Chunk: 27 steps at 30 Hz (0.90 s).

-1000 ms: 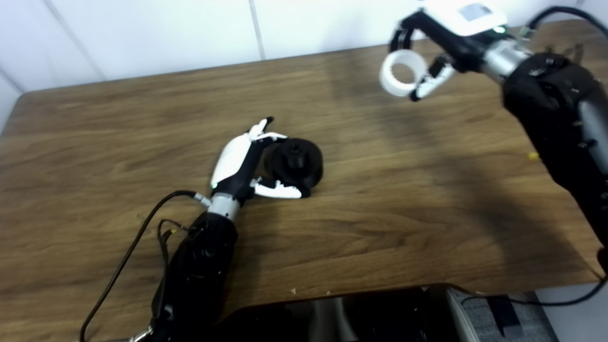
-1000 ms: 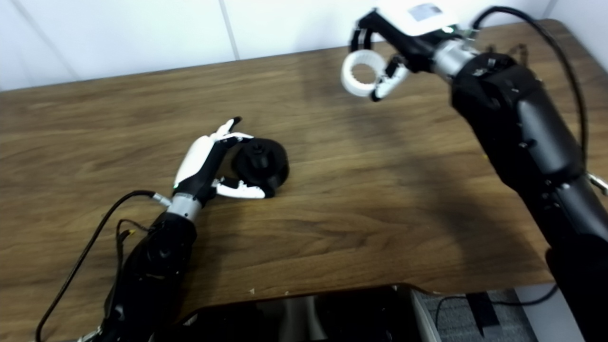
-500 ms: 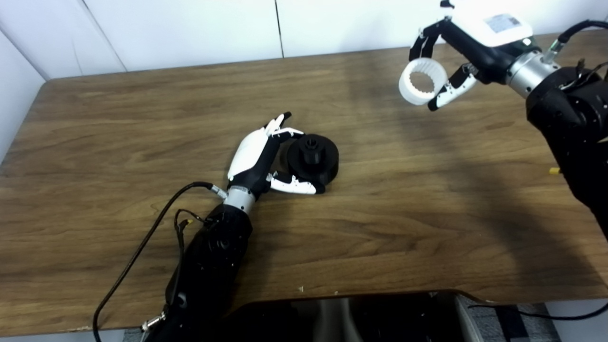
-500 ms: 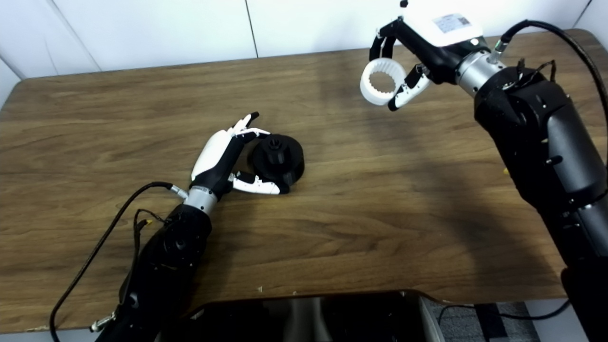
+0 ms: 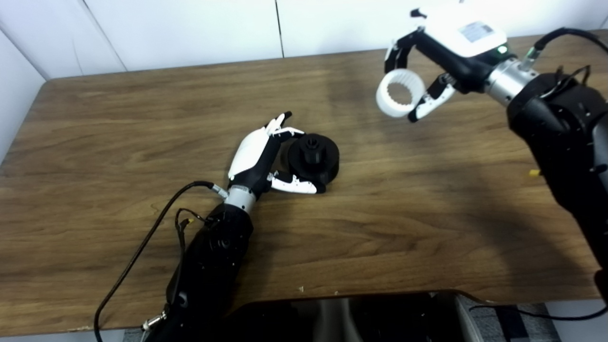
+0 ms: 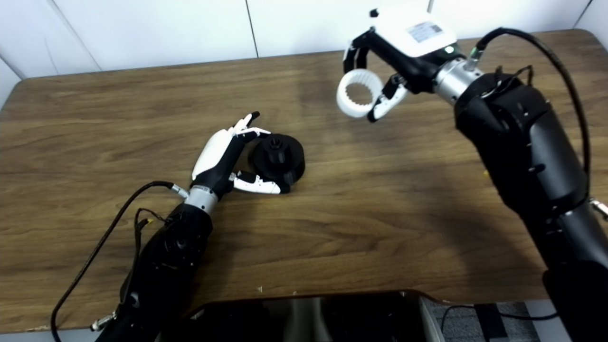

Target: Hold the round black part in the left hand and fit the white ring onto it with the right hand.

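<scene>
Behind the left hand (image 5: pixel 256 159), its fingers curl around the far side of the round black part (image 5: pixel 314 159) and can be seen there; the thumb shows plainly too, lying along the near edge of the part. The hand cups the part loosely on the wooden table (image 5: pixel 118 142), and whether the fingers press on it cannot be told. There is one black part, with a small raised hub on top.

Up and to the right of that hand, well apart from it, the right hand (image 6: pixel 394 61) grips the single white ring (image 6: pixel 359 93) above the table. The ring hangs at the fingertips with its toothed opening facing the cameras; fingers hold its far rim and the thumb its near rim. The right forearm is cut off at the picture's edge. Two arms and two hands show in all.
</scene>
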{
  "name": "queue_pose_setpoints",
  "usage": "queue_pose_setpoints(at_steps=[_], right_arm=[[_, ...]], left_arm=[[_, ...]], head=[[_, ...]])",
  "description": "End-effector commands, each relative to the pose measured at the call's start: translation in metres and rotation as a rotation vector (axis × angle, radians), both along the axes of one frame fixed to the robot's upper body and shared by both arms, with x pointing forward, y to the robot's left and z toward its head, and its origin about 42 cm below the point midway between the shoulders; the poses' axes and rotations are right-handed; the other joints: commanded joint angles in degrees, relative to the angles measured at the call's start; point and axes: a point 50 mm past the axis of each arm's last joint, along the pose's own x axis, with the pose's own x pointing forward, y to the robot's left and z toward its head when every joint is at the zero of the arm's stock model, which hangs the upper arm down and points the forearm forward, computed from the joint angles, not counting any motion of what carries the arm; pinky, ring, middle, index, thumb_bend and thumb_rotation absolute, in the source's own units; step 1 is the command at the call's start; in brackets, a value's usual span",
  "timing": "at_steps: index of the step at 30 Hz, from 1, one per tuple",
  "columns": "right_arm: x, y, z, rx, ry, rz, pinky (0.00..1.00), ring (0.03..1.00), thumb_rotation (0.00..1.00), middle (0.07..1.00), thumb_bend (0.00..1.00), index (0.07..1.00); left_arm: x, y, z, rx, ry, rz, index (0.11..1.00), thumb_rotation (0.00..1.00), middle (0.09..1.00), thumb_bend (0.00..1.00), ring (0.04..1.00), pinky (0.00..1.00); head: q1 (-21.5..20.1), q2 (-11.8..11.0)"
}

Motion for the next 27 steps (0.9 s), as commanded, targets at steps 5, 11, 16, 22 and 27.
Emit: queue_pose_setpoints(at_steps=[5,11,16,22,27], right_arm=[[-0.004,0.014,0.024,0.019,-0.085,0.035,0.91,0.713,0.01,0.488,0.53,0.491],[-0.008,0.026,0.022,0.028,-0.076,0.056,0.92,0.722,0.01,0.489,0.53,0.492],[-0.008,0.035,0.02,0.024,-0.065,0.075,0.94,0.723,0.01,0.481,0.52,0.511],[-0.008,0.048,0.014,0.026,-0.053,0.101,0.93,0.716,0.01,0.477,0.52,0.516],[-0.009,0.057,0.011,0.03,-0.034,0.109,0.92,0.717,0.01,0.485,0.52,0.499]], left_arm=[[0.007,-0.004,0.008,0.021,-0.026,-0.006,0.61,0.31,1.0,0.96,1.0,1.0],[0.007,-0.004,0.008,0.02,-0.027,-0.008,0.609,0.3,1.0,0.96,1.0,1.0],[0.007,-0.004,0.008,0.024,-0.026,-0.01,0.611,0.31,1.0,0.96,1.0,1.0],[0.007,-0.004,0.008,0.02,-0.031,-0.006,0.61,0.29,1.0,0.96,1.0,1.0],[0.007,-0.004,0.01,0.015,-0.031,-0.005,0.607,0.29,1.0,0.97,1.0,1.0]], head=[[0.07,0.05],[-0.04,0.08],[0.01,0.09],[0.07,0.22],[0.15,0.24]])
